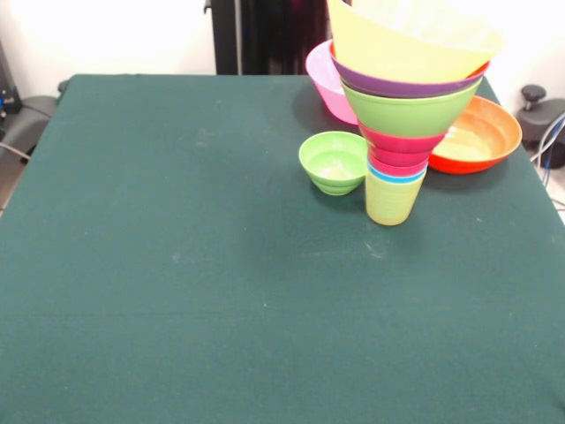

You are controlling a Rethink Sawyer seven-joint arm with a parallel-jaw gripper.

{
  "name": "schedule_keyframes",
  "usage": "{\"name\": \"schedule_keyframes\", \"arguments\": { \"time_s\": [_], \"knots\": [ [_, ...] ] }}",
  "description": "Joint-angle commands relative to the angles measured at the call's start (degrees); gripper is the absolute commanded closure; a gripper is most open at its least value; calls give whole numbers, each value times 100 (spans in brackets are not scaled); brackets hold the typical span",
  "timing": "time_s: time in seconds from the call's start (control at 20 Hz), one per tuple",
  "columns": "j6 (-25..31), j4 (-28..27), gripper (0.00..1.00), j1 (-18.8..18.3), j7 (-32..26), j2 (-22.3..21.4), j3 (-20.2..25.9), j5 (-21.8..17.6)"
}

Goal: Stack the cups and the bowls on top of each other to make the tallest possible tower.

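Note:
The tower (402,115) stands upright on the green table (177,265) right of centre. Its lowest piece is a yellow-green cup (392,199), with a blue cup rim (396,176) just above it. Higher up come red and pink-red bowls (399,146), a lime green bowl (408,110), a purple bowl (406,87) and a wide yellow bowl (408,40) on top, widening like a funnel. A small green bowl (334,162) sits alone to the tower's left. A pink bowl (327,79) and a big orange bowl (477,137) lie behind it. The gripper does not show.
The dark pedestal (269,35) rises beyond the table's far edge. Cables and a dark object (540,110) lie off the right side, and grey gear (26,115) sits off the left edge.

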Motion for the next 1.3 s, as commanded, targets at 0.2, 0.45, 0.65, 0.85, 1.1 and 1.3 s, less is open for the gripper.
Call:
{"name": "schedule_keyframes", "arguments": {
  "time_s": [0.2,0.45,0.65,0.85,1.1,1.3],
  "knots": [
    [131,-249,100,284,806,444,-216,53],
    [144,-198,100,243,824,414,-191,-25],
    [174,-192,100,142,779,406,-170,-101],
    [215,-166,0,79,799,398,-104,-127],
    [159,-241,0,174,767,449,-189,-72],
    [145,-260,0,208,758,447,-231,-52]
  ]
}}
